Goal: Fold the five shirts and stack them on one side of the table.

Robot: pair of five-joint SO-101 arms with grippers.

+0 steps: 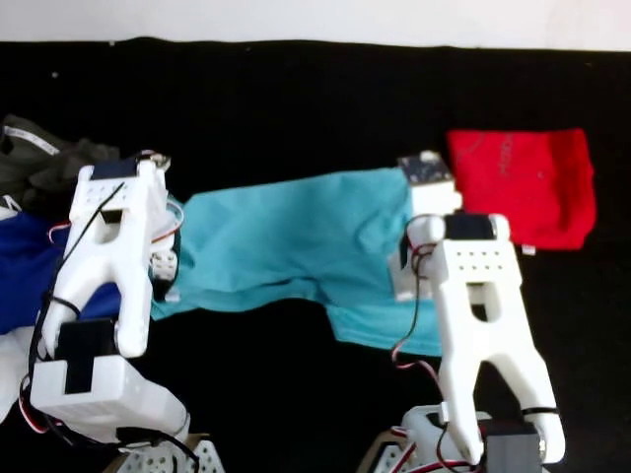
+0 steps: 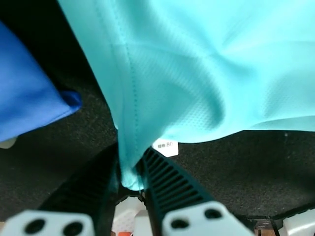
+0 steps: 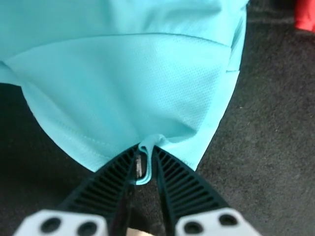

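- The left gripper (image 2: 130,173) is clamped on the near left edge of the teal shirt (image 2: 206,73). A fold of fabric is pinched between its ribbed pads, just beside a small white tag (image 2: 165,146).
- The right gripper (image 3: 142,164) is closed on the near right hem of the teal shirt, with a small loop of fabric caught between its pads.
- The teal shirt is held spread between the two grippers across the black table cover (image 1: 296,99). It is already folded in half lengthwise.
- A blue shirt (image 1: 25,266) is seen just left of the teal shirt, unfolded.
- A red shirt (image 1: 523,182) is laid beyond the far right corner of the teal shirt. It appears folded and is judged to be the start of the stack.
- A dark olive garment (image 1: 49,163) is crumpled beyond the teal shirt, to its far left.
- Progress is judged as one shirt of five done. The teal shirt is in hand, and the blue and olive items are left to be folded. A fifth shirt cannot be identified.
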